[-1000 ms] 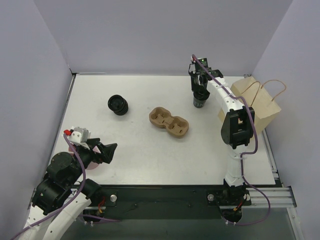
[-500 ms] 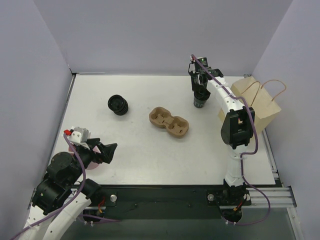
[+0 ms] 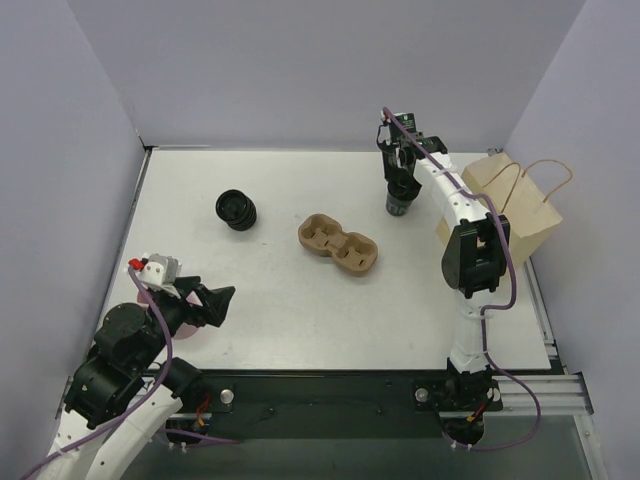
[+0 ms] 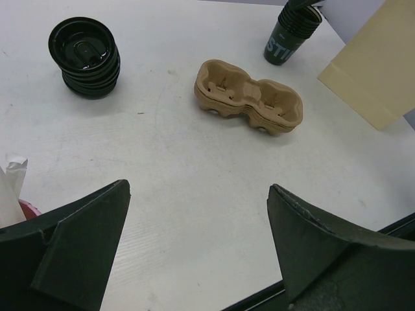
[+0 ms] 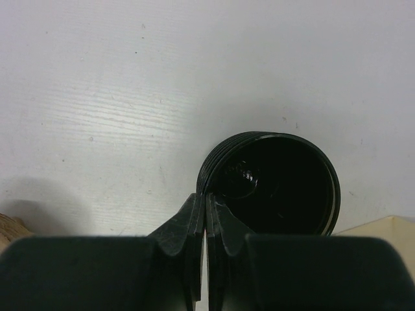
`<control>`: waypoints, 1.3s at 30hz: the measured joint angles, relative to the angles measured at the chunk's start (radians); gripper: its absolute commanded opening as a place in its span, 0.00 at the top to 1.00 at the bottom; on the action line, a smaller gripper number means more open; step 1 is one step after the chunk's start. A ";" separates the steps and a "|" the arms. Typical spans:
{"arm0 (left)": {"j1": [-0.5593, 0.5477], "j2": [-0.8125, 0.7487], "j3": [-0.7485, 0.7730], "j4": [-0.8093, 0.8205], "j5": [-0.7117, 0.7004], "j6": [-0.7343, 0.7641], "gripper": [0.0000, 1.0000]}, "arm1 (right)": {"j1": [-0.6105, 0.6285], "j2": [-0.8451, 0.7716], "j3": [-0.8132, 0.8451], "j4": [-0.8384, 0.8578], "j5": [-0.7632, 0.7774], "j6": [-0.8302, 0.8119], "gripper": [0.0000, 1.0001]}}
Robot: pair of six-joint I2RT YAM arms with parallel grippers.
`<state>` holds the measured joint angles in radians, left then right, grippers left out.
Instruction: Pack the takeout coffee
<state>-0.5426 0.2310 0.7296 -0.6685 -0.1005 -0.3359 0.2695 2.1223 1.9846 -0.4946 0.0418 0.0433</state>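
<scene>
No single lidded coffee cup shows in any view. A stack of lidless black cups (image 3: 399, 204) stands at the back right and also shows in the left wrist view (image 4: 290, 35). My right gripper (image 3: 400, 188) is over it, its jaws pinched shut (image 5: 206, 196) on the near rim of the stack (image 5: 272, 184). The brown pulp carrier (image 3: 339, 244) lies mid-table with both wells empty (image 4: 249, 98). A stack of loose black lids (image 3: 237, 209) sits at the left (image 4: 84, 57). My left gripper (image 3: 212, 305) is open and empty near the front left (image 4: 198, 186).
A brown paper bag (image 3: 505, 205) with handles stands at the right edge, close behind the right arm (image 4: 376, 65). A red-rimmed thing with white paper (image 4: 16, 194) sits beside the left gripper. Purple walls enclose the table.
The right gripper has shifted only very slightly at the cup stack. The left arm has not moved.
</scene>
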 measured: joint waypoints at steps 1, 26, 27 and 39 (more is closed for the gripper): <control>0.000 0.000 0.000 0.000 0.000 0.000 0.03 | 0.000 0.000 0.004 -0.001 0.003 -0.001 0.99; 0.000 0.003 0.000 0.000 0.000 0.000 0.03 | 0.083 -0.070 0.113 -0.072 0.148 -0.121 1.00; 0.000 0.003 0.000 0.000 0.000 0.000 0.03 | 0.091 -0.082 0.119 -0.073 0.158 -0.127 1.00; 0.000 0.003 -0.006 0.000 0.000 0.000 0.03 | 0.321 -0.398 -0.050 -0.116 0.248 -0.128 1.00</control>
<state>-0.5426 0.2337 0.7238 -0.6685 -0.1009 -0.3359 0.5903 1.7245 1.9347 -0.6102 0.2901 -0.0845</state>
